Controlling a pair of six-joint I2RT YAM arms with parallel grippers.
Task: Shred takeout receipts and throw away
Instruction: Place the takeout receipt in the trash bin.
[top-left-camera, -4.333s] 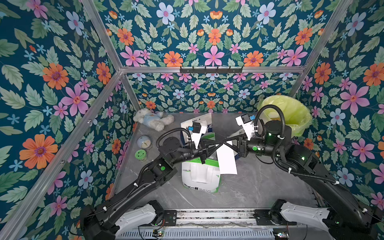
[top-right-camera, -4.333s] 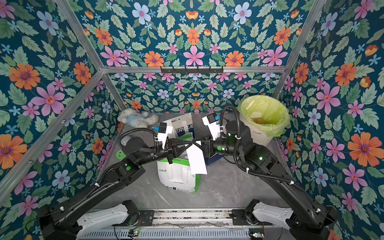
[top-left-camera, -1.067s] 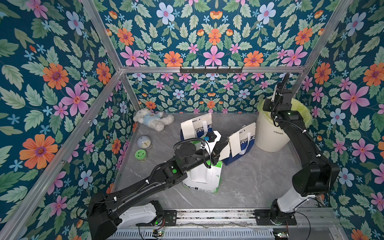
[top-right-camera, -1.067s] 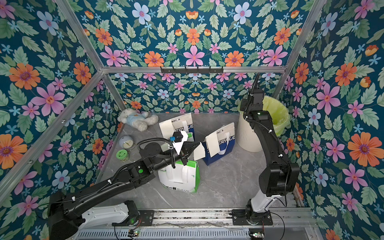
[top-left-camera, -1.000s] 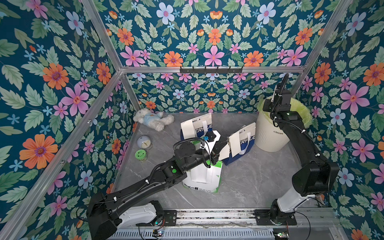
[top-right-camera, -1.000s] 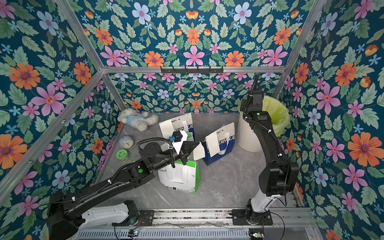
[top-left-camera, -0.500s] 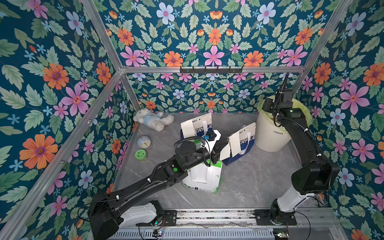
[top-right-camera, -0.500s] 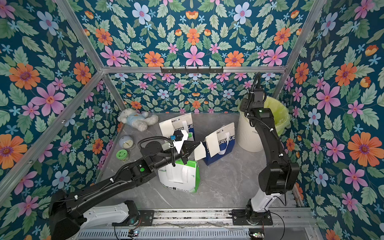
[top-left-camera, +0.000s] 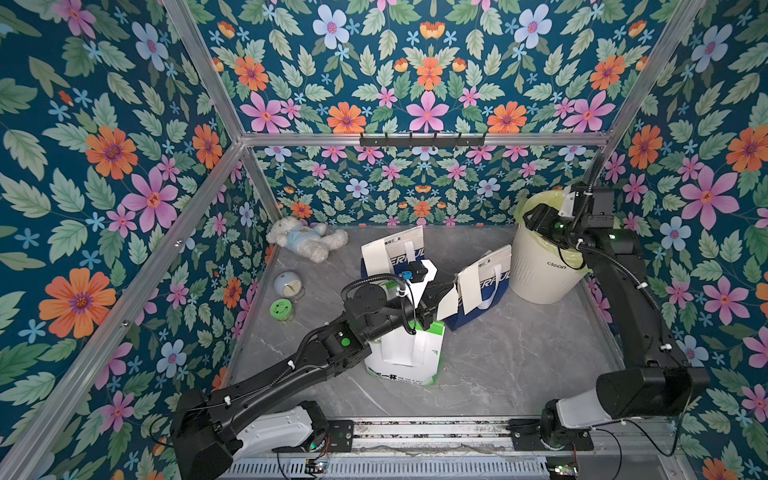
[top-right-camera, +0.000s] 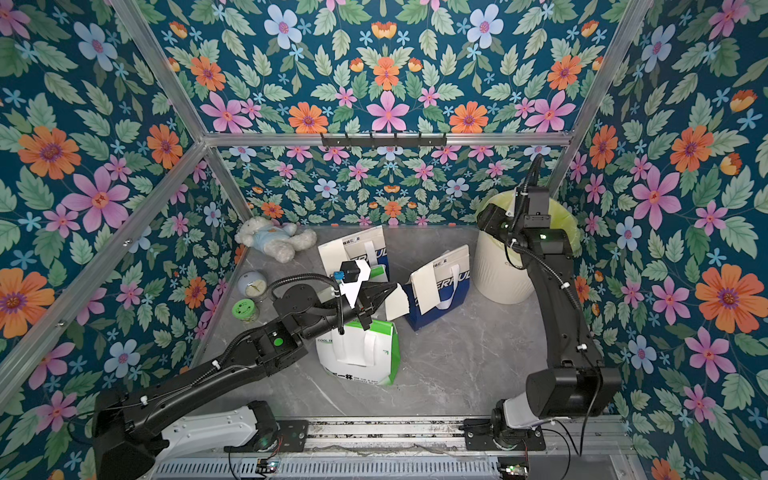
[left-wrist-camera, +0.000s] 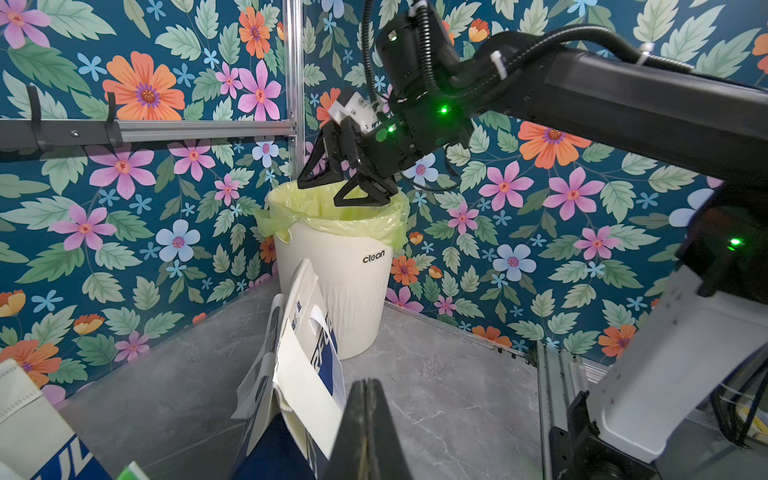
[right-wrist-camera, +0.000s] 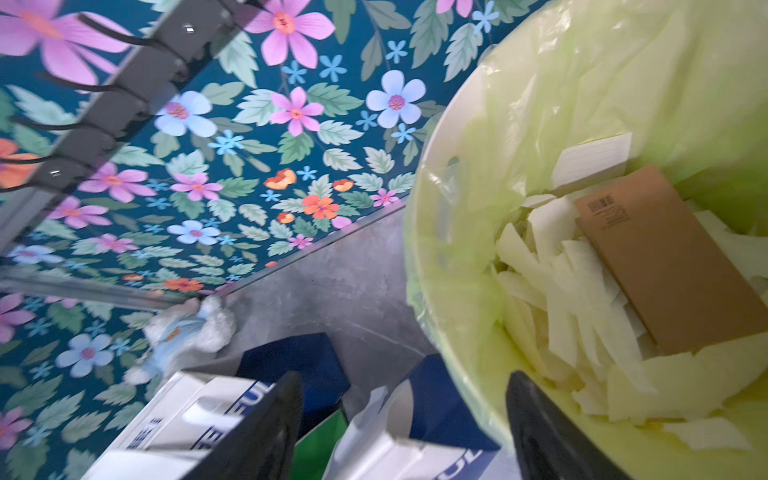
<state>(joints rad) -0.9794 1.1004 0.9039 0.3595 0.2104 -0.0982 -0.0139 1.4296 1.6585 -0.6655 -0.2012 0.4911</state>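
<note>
Since a second ago the right gripper (left-wrist-camera: 322, 192) has spread its jaws and hangs empty over the rim of the lined bin (top-left-camera: 540, 274), with torn receipt strips (right-wrist-camera: 561, 299) lying inside below it. Meanwhile the left gripper (top-right-camera: 390, 289) is pinched on a torn receipt piece (top-right-camera: 397, 306), with the blue bag (top-right-camera: 440, 299) just past its tip, the green bag (top-right-camera: 361, 353) beneath, and bare floor (top-left-camera: 519, 365) on its right.

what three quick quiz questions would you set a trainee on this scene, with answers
1. True or false: the right hand hangs open above the bin.
2. What lies in the bin beside the paper shreds? A) a brown card B) a teddy C) a green jar
3. Which hand is shut on the torn receipt piece?

Key: 1 true; 2 A; 3 the left hand.
</note>
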